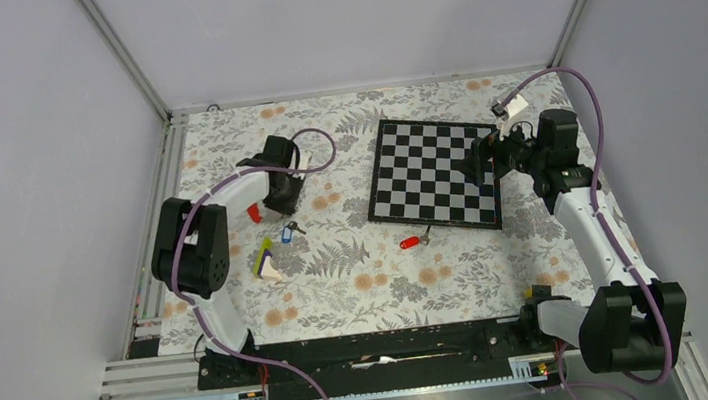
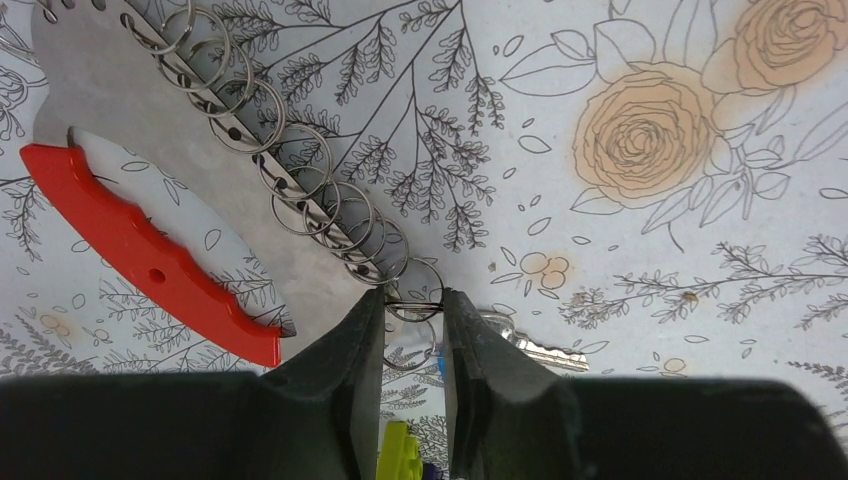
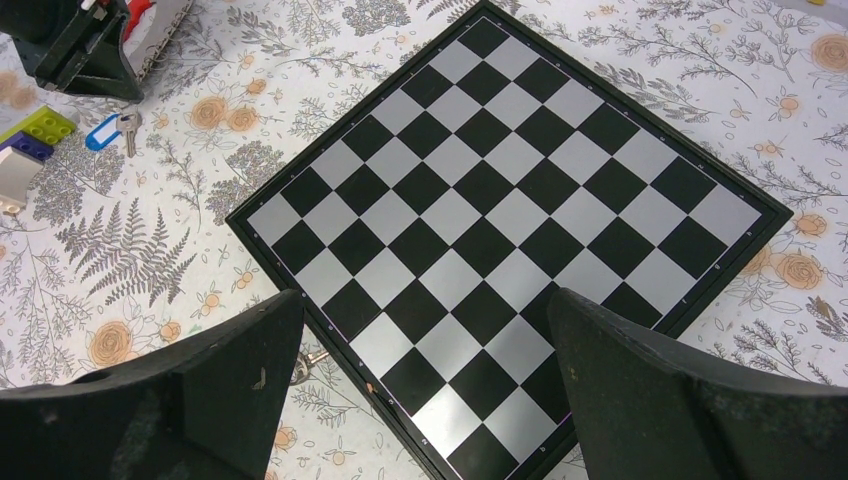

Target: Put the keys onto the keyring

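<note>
The keyring (image 2: 150,255) is a grey strap with a red section and a row of metal split rings (image 2: 300,175); its red part shows in the top view (image 1: 253,212). My left gripper (image 2: 413,297) (image 1: 280,204) is shut on the end ring. The blue-tagged key (image 1: 286,232) lies just beyond the fingers; its silver blade (image 2: 545,350) shows, and it appears in the right wrist view (image 3: 102,130). The red-tagged key (image 1: 409,242) lies by the chessboard's near edge. My right gripper (image 3: 425,400) (image 1: 481,160) is open and empty above the chessboard.
The black-and-white chessboard (image 1: 437,172) (image 3: 520,180) lies right of centre. A yellow-green and white block (image 1: 264,260) (image 3: 45,128) lies near the blue key; its green edge shows between the left fingers (image 2: 398,450). Metal rails border the floral mat's left side.
</note>
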You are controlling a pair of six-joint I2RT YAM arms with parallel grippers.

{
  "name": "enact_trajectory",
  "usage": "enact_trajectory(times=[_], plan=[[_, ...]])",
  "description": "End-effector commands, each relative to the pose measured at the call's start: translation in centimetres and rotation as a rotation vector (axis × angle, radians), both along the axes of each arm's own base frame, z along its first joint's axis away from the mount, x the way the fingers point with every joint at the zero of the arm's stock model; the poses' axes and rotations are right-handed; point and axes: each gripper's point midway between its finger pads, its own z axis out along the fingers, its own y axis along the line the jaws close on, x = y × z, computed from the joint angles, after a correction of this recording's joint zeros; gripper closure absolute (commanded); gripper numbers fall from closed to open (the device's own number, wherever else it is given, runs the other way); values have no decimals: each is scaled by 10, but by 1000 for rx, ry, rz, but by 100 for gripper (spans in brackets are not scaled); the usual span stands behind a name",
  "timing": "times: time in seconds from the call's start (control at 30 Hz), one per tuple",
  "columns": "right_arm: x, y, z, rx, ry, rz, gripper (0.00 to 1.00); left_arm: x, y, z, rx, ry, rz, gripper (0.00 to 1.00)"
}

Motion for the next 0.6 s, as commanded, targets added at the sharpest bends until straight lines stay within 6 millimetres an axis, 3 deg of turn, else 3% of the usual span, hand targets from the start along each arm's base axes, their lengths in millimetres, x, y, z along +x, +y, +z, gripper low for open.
enact_trajectory(times=[0.0, 0.3, 0.57], plan=[[-1, 4, 14, -1, -69, 34, 0, 2, -11, 27, -64, -50, -42, 91], [-1, 4, 12, -3, -66, 35, 0, -24, -66, 39, -364, 48, -204, 90], [0, 4, 11, -5, -64, 34, 0, -44, -88, 25, -489, 196, -247, 82]])
